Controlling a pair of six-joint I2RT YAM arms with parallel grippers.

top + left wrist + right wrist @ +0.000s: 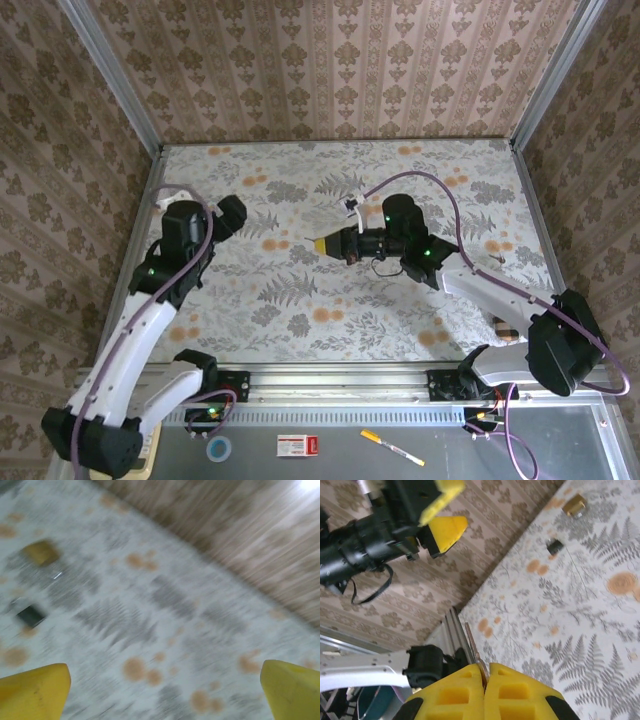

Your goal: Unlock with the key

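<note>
**A:** On the table, toward the far corner in the right wrist view: brass padlock lying loose, a second, small black padlock just beside it, not touching the first.

**B:** Held by either side?

**A:** Only the key, by the right. Up in the air, the left hand, yellow fingers spread wide apart, nothing between them. Looks down on both padlocks from its own camera, both blurred, both well off from the fingertips.

**B:** And the right hand?

**A:** Pressed together, pads flush, raised over the middle of the table and pointing toward the left arm. A thin silvery sliver at the seam between the pads. The key's blade, pinched.

**B:** So how far along?

**A:** Key already picked up. Key out of the keyhole, held in the right hand, padlock unsteadied. Shackle too small to read as shut or sprung.

**B:** Left to do, then?

**A:** Most of it: hold the padlock firm on the other side, line the blade up with the keyhole, push in, turn, see the shackle pop.

**B:** Tricky part?

**A:** Probably getting the key into the keyhole. Tiny key, up in the air between the right fingers.
</note>
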